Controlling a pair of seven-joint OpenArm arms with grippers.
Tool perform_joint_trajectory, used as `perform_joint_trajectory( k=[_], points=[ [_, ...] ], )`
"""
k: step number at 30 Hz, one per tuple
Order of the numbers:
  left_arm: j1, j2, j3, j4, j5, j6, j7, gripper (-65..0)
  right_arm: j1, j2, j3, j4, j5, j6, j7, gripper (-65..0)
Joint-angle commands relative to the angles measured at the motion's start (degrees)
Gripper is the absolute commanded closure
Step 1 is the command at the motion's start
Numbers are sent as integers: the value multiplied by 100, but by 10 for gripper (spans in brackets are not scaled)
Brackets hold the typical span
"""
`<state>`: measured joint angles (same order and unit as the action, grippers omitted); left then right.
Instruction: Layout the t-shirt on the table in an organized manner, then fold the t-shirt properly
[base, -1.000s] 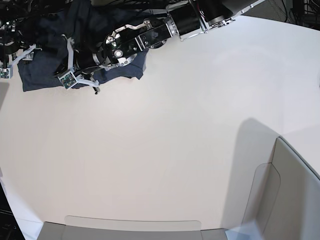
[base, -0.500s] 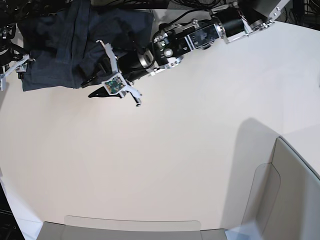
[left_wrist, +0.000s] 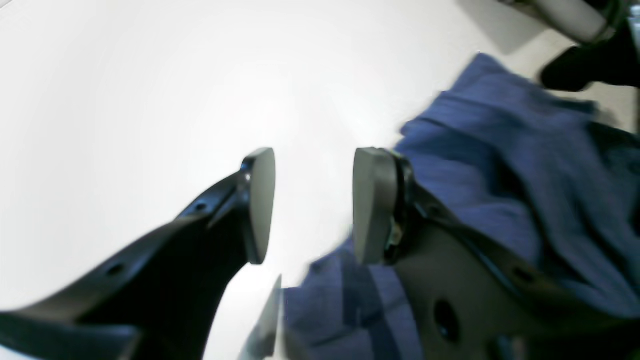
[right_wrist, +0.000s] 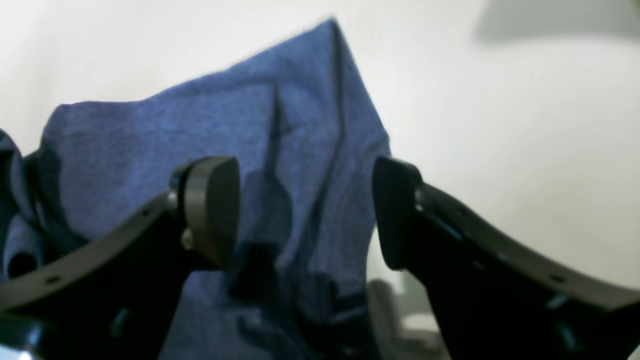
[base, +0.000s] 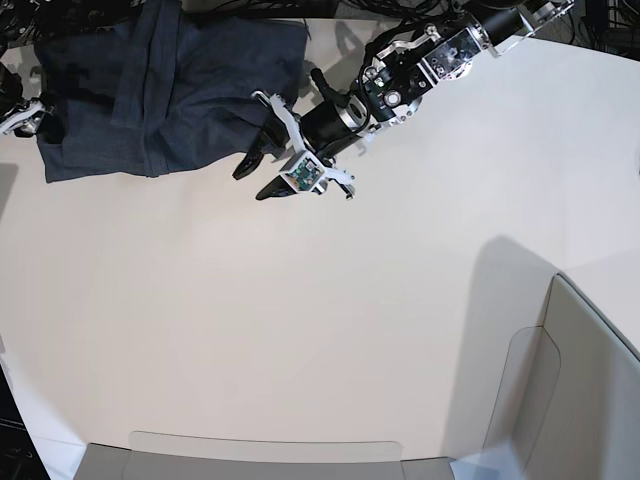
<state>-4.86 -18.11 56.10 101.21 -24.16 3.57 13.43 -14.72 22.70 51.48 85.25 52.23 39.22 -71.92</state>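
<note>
Where it clamped the dark heathered navy-blue fabric t-shirt (base: 160, 90) a second ago, left gripper (base: 256, 177): withdrawn, jaws parted, empty. Shirt: bunched at off-white table (base: 330, 330) far corner. Right gripper (right_wrist: 305, 215): spread, unchanged.

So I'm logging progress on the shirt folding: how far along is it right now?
Early. Done: little; the t-shirt lies bunched and creased at the far corner of the table, not spread flat. In hand: nothing; the left tool is open beside the shirt's edge, and the right tool is open over the fabric, neither gripping. Left: spreading it out flat, then all the folds.
</note>
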Motion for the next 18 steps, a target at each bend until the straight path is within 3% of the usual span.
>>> perform_joint_trajectory(
  k=[1, 7, 18],
  points=[
    [-63, 4, -5, 117, 3, 7, -187, -244, -44, 258, 43, -29, 162, 78, -21, -419],
    [69, -66, -23, 117, 3, 7, -187, -245, -255, 451, 157, -327, 549, 78, -478, -419],
    [104, -57, 4, 90, 12, 25, -187, -246, -458, 416, 289, -327, 522, 78, -496, -419]
  ],
)
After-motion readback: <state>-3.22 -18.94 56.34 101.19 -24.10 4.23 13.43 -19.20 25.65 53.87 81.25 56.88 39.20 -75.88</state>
